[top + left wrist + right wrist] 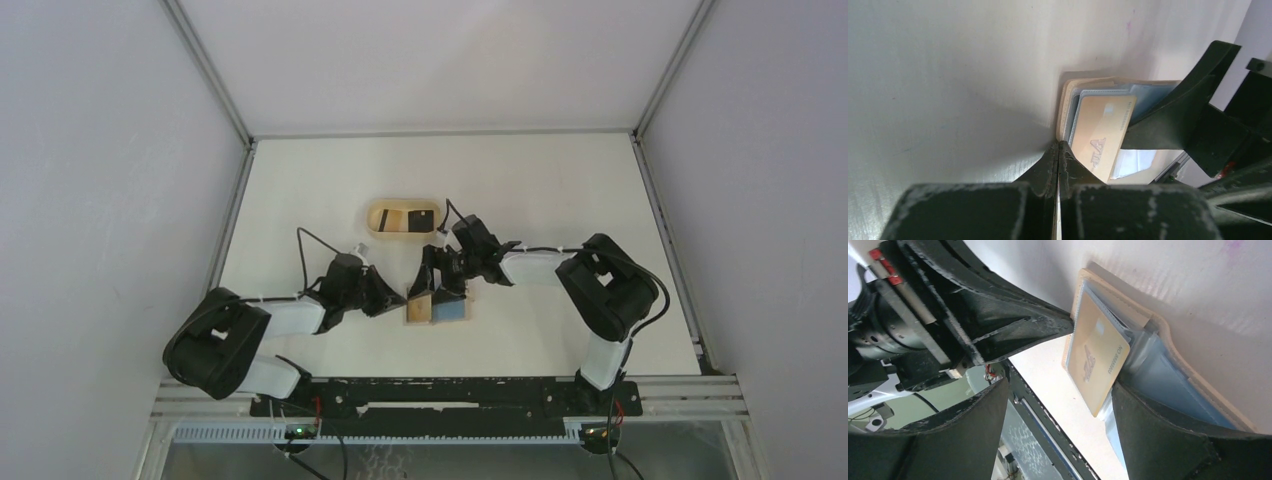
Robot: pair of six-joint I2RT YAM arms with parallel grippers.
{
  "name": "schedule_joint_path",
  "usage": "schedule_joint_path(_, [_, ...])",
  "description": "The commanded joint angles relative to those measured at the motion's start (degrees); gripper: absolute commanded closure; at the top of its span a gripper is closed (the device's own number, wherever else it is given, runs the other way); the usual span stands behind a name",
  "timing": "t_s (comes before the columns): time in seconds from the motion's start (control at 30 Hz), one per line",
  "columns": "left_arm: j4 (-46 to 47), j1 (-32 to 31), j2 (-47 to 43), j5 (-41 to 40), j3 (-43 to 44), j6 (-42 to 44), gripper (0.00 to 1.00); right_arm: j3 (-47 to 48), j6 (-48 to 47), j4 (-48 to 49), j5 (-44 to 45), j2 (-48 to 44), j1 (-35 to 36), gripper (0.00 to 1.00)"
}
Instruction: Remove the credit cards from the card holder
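**Between the arms: free the tan card (1103, 132)**

Card holder (437, 308) lies open on the table (300, 200), its left edge pressed by the left gripper (1058, 150), tips closed together. Right gripper (1060, 385) gapes around the protruding card. Close squarely, then pull straight out.

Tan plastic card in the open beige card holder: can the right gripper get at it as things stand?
Probably yes. The right gripper stands open astride the tan plastic card, its face bare. The shut left gripper sits at the edge of the beige card holder, not over the card.
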Motion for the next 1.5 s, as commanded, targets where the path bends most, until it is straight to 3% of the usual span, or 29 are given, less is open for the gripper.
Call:
schedule_joint_path(0.0, [-1.57, -0.71, 0.41, -0.61, 1.34, 1.23, 1.0, 1.87, 1.85, 6.77, -2.81, 2.75, 1.68, 0.17])
schedule_joint_path(0.3, [-1.45, -0.72, 0.06, -0.69, 1.28, 0.83, 1.0, 3.08, 2.75, 8.39, -1.92, 3.8, 2.15, 0.21])
schedule_joint_path(0.87, [-1.7, -0.49, 0.6, -1.02, 1.15, 0.5, 1.0, 2.99, -2.21, 3.13, 5.13, -5.17, 3.41, 0.25])
schedule_joint_path(1.1, [-2.03, -0.54, -0.09, -1.38, 0.91, 0.45, 1.0, 3.14, 4.01, 9.22, 5.01, 0.23, 3.91, 0.3])
schedule_joint_path(1.3, [-2.23, -0.37, -1.45, -2.01, 0.27, -0.03, 1.0, 6.52, 3.11, 2.9, 6.68, 3.41, 4.49, 0.29])
schedule_joint_path(1.47, [-1.12, -0.27, -1.55, -1.47, 0.03, -0.81, 1.0, 7.35, 4.49, 5.34, 5.74, 5.13, 4.7, 0.3])
